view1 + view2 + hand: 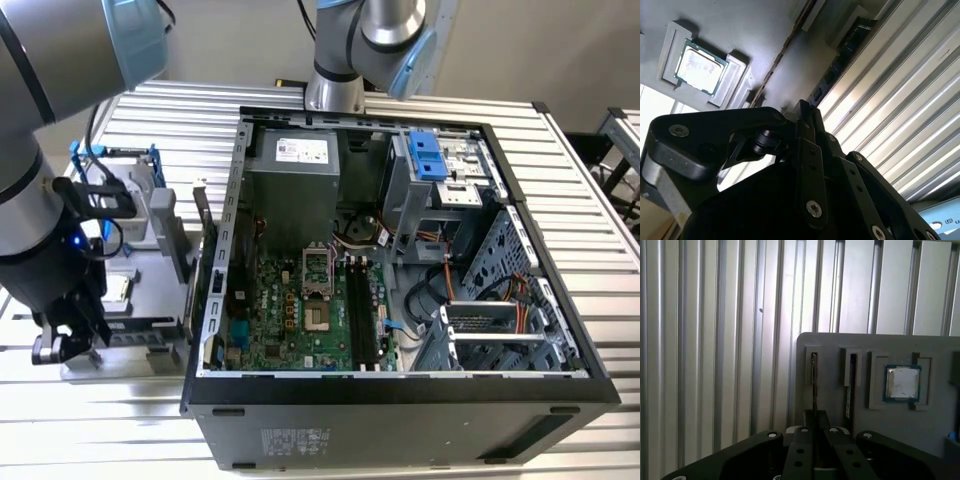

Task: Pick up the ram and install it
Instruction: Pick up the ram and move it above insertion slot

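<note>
First wrist view: end effector (815,416) clenched on ram (813,382), thin board standing on edge in grey holder (830,345) slot on tabletop (715,340), well apart from motherboard slots (360,312) in exterior view. Likely hazards: skewed pull jamming board against slot walls; shallow pinch letting it slip or tilt; neighbouring strip (852,382) just beside, easily knocked.

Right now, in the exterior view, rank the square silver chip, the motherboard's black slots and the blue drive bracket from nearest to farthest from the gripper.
From the gripper:
1. square silver chip, just beside it, outside the case.
2. black slots, on the motherboard inside the case.
3. blue drive bracket, at the case's far corner.
</note>
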`<act>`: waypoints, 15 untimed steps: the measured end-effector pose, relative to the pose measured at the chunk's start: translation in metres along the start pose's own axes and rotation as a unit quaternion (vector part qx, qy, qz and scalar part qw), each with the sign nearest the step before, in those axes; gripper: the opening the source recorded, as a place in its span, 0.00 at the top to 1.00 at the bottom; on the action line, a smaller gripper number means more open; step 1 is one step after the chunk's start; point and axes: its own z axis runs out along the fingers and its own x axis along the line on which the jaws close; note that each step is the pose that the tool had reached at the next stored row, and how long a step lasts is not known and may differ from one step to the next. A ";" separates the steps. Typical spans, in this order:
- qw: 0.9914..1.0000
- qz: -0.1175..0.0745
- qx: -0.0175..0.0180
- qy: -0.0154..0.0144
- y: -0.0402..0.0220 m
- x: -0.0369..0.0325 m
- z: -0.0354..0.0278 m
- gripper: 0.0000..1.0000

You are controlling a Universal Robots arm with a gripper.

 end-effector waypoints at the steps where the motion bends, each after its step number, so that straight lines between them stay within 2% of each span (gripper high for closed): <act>1: 1.000 0.000 0.000 0.000 0.0000 0.0000 -0.0010 1.00; 15: 1.000 0.000 0.000 0.000 0.0002 -0.0001 -0.0171 1.00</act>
